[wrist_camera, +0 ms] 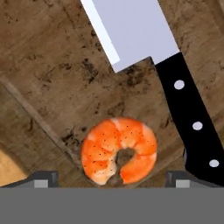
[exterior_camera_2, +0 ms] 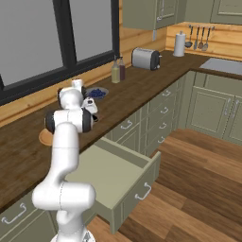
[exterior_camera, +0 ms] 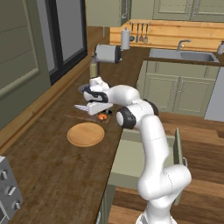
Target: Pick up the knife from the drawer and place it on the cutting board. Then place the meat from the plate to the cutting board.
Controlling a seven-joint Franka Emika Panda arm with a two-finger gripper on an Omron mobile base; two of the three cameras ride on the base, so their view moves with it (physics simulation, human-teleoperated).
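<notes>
On the brown kitchen counter [exterior_camera: 52,175], the cutting board [wrist_camera: 57,70] carries the meat [wrist_camera: 119,150] and the knife [wrist_camera: 166,70]. The gripper [wrist_camera: 111,177] hovers over it, its 2 fingers spread wide, seemingly clear of the meat lying between them.

The meat [wrist_camera: 119,149], an orange-red curled lump with a paler middle and a small hollow, lies on the dark brown cutting board [wrist_camera: 57,74]. Just beside it lies the knife [wrist_camera: 148,57], its broad silver blade pointing toward the top of the view and its black handle with three pale rivets running down the right side. The gripper [wrist_camera: 112,178] hangs with its two tips standing wide apart on either side of the meat, not touching it.
</notes>
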